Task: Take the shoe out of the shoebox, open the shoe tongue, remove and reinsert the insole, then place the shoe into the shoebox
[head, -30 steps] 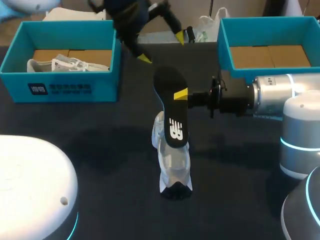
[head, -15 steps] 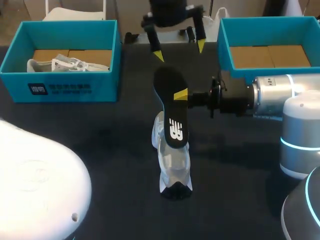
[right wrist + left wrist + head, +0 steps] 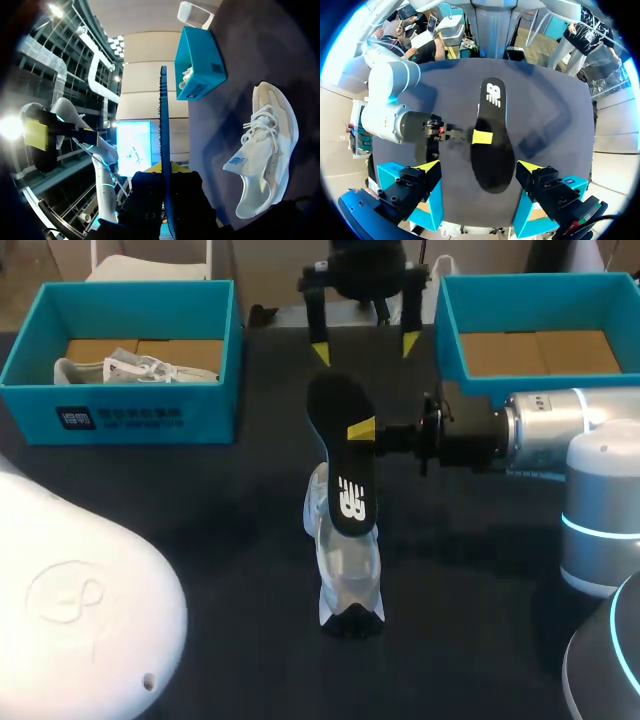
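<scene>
A black insole (image 3: pixel 340 455) hangs tilted above the table, and my right gripper (image 3: pixel 362 428) is shut on its edge from the right. Below it a white shoe (image 3: pixel 348 575) rests on the dark table. My left gripper (image 3: pixel 365 348) stands open beyond the insole's far end, touching nothing. From the left wrist the insole (image 3: pixel 492 150) lies ahead between the spread fingers of the left gripper (image 3: pixel 479 166), with the right arm (image 3: pixel 395 120) beside it. From the right wrist the insole (image 3: pixel 163 125) shows edge-on in the right gripper (image 3: pixel 165 182), with the shoe (image 3: pixel 265 150) beyond.
A teal shoebox (image 3: pixel 120 418) at the back left holds a second white shoe (image 3: pixel 135 368). Another teal shoebox (image 3: pixel 540 278) stands at the back right showing only a cardboard bottom. My left arm's white shell (image 3: pixel 70 610) fills the near left corner.
My left gripper has swung to the right and squared up behind the insole's far end. The left arm's white shell has grown in the near left corner. Right gripper, insole and shoe are still.
</scene>
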Controlling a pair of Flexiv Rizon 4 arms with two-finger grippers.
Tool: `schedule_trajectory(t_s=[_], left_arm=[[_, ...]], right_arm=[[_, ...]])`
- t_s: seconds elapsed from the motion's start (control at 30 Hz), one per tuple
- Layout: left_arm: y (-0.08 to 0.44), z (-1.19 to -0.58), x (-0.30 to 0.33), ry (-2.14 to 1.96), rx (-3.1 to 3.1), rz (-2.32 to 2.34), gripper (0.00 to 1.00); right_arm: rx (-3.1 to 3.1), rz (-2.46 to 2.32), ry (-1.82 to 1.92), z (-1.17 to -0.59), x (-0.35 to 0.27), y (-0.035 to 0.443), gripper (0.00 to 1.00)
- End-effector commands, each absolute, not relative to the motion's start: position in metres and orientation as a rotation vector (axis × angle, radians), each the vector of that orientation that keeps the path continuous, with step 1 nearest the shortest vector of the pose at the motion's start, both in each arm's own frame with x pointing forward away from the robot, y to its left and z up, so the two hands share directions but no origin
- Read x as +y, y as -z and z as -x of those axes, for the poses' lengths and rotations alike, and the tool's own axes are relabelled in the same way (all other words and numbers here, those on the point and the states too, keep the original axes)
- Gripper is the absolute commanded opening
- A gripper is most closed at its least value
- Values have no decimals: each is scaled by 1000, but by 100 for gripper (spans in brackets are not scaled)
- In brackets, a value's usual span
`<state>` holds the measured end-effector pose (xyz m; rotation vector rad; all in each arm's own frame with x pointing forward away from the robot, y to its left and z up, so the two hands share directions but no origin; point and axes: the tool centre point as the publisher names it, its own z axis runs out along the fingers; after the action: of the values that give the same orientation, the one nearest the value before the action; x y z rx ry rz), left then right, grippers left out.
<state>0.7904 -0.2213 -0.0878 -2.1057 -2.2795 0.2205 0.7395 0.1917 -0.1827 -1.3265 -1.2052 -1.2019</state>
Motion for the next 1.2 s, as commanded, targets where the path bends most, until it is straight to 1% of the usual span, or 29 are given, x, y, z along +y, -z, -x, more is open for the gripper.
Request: schedule_trajectory(t_s=[0.03,0.3,0.37,0.73,0.8,0.97,1.0,1.2], left_arm=[[102,-771,-182,-852,-2569,2269,100],[116,-745,-143,-1535,-2960,2154,100],[117,-747,-136,-1547,-3024,2045,100],[117,-747,-136,-1547,-3024,2045,100],[116,-749,-134,-1677,-2964,2097,100],[130,-750,-105,-2248,-2750,2101,100],[132,-750,-101,-2310,-2716,2089,100],[132,-750,-101,-2310,-2716,2089,100]], right_arm=[[-1205,1331,1202,-739,194,182,0],[-1205,1331,1202,-739,194,182,0],[-1205,1331,1202,-739,194,182,0],[-1205,1331,1202,-739,194,182,0],[-1205,1331,1202,-739,194,182,0],[-1205,1331,1202,-739,194,182,0],[-1205,1331,1202,-739,194,182,0],[-1205,1331,1202,-739,194,182,0]])
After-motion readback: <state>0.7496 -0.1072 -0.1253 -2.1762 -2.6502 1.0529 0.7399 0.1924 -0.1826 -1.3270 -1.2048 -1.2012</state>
